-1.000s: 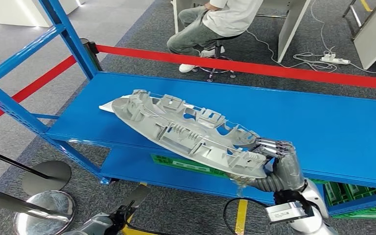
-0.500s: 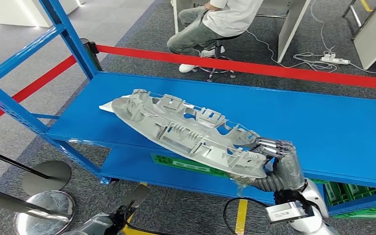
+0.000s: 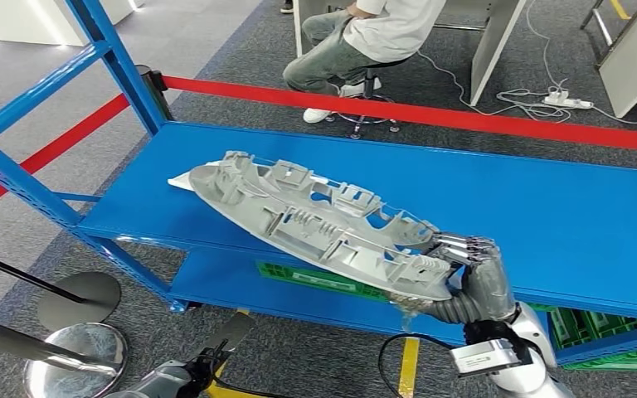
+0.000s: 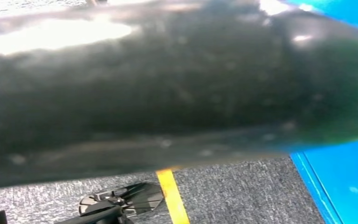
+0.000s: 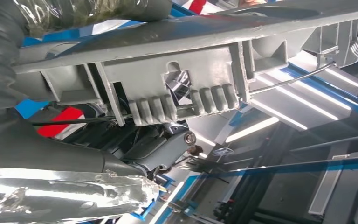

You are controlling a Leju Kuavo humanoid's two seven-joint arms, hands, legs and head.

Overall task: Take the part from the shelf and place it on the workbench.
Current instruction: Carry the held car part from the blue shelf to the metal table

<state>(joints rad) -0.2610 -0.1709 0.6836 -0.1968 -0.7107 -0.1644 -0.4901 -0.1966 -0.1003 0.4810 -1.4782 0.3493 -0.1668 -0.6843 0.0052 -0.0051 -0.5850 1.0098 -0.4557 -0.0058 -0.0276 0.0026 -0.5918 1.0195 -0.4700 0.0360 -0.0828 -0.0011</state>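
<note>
Grey carpet [image 3: 207,50] ran under the blue shelf [image 3: 547,207], with a red barrier tape [image 3: 431,114] stretched behind it. I noted, far left in the head view, two round chrome stanchion bases [image 3: 75,352] on the floor beside the shelf's blue upright. A seated person [image 3: 357,41] was beyond the tape, on a stool. The part [image 3: 315,224], a long grey moulded plastic piece with ribs and clips facing up, lay slanted across the upper shelf deck, its left tip over a white sheet, its right end past the front edge. My right hand [image 3: 477,269] gripped that right end, fingers [image 3: 464,245] curled over the top of the rim. The right wrist view showed the part's ribbed underside [image 5: 182,88] close against the hand. I could not tell the state of my left hand; its wrist view showed a dark blurred mass, carpet and a yellow floor line [image 4: 172,198]. Green crates [image 3: 605,340] sat on the lower level at right.
</note>
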